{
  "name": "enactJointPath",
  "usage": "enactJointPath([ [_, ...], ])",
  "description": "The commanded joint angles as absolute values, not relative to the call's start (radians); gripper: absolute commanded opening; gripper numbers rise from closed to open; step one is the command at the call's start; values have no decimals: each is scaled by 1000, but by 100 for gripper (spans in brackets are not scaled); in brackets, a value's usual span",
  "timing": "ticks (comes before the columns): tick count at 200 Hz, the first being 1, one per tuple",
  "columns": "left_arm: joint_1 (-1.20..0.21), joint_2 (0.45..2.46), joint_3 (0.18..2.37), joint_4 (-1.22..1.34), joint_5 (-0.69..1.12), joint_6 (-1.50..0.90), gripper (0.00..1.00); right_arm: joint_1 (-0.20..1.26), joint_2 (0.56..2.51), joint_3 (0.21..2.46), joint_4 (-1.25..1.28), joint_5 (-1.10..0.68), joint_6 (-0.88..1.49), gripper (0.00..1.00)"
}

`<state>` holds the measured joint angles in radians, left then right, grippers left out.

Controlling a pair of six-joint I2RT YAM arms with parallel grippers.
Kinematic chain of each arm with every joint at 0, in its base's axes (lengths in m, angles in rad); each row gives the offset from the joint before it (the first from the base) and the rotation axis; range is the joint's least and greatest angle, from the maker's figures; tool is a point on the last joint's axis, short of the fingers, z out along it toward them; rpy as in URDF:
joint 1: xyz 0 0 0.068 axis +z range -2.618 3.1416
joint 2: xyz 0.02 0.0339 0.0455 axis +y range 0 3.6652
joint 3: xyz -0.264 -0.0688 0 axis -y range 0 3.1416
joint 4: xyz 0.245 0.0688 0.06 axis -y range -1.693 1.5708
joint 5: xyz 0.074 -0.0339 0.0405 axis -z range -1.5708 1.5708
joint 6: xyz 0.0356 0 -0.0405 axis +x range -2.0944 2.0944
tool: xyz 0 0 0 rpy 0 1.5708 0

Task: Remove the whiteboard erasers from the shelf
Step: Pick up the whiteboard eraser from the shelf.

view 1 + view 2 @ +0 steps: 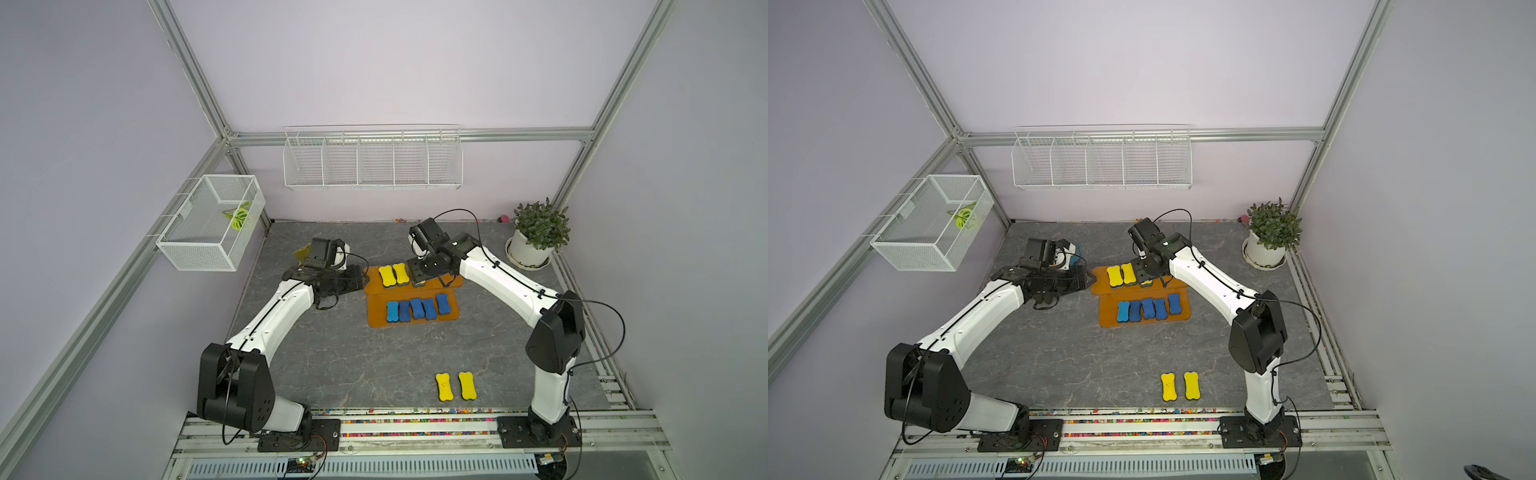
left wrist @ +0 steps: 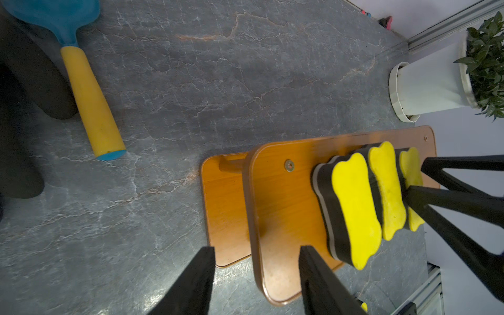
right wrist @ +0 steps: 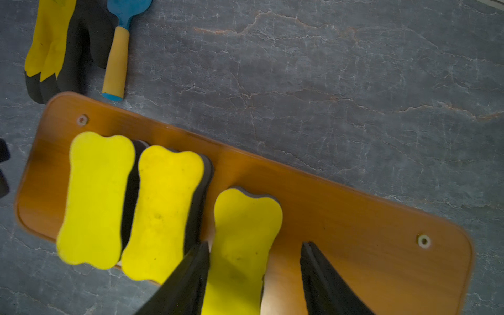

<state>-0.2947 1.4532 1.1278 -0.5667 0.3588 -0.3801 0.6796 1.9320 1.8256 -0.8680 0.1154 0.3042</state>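
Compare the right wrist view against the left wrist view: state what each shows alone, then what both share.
Only the right wrist view: the yellow part of the yellow and black glove.
Only the left wrist view: the potted plant, the shelf's lower board, and the open left gripper.
Both: three yellow erasers on the shelf's top board, the blue scoop with its yellow handle, and the open right gripper straddling the end eraser.

No writing or number is legible anywhere; faint marks on the yellow erasers (image 3: 166, 212) look like smudges.
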Motion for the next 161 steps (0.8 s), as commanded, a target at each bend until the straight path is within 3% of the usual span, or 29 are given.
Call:
enactJointPath([
  [1, -298, 1461, 1147, -575, 348, -363, 55, 663, 1905, 1800, -900, 145, 278, 59],
  [100, -299, 1439, 1147, -581, 336, -358, 56, 661, 1918, 1798, -911, 96, 334, 61],
  [161, -298, 1416, 1143, -597, 330, -360, 55, 663, 1931, 1763, -891, 109, 368, 52],
])
